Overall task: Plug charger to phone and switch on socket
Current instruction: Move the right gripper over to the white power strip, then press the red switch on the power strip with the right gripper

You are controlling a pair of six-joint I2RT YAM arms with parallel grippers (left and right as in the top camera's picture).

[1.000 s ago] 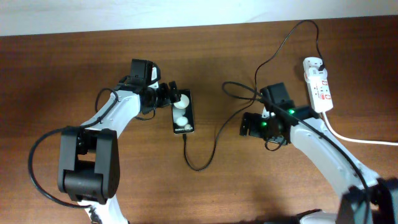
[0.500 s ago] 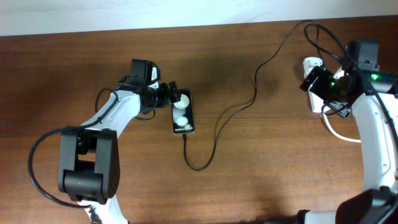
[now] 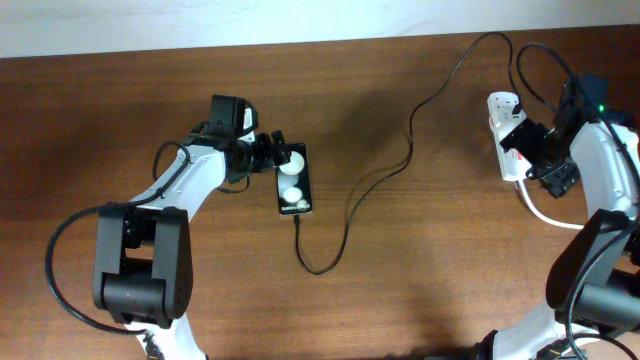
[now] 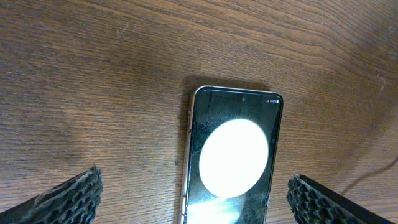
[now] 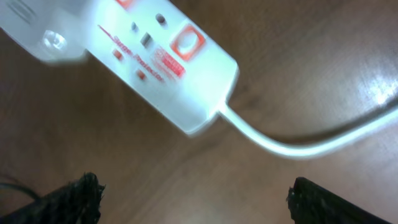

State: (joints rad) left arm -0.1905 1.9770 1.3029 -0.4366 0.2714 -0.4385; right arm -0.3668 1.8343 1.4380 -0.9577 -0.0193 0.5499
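The black phone lies flat left of centre, two white round spots on its face; it also shows in the left wrist view. My left gripper is open with its fingers either side of the phone's far end. The thin black charger cable runs from the phone's near end, loops and goes up to the white socket strip at the far right. My right gripper is open and empty over the strip's cord end. In the right wrist view the socket lies just ahead of the fingers.
The socket's thick white cord curves off to the right edge; it also shows in the right wrist view. A slack loop of black cable lies above the strip. The table's far edge meets a pale wall.
My right arm has swung from the table's middle over to the socket strip and is still moving. The left arm and the phone have not moved.
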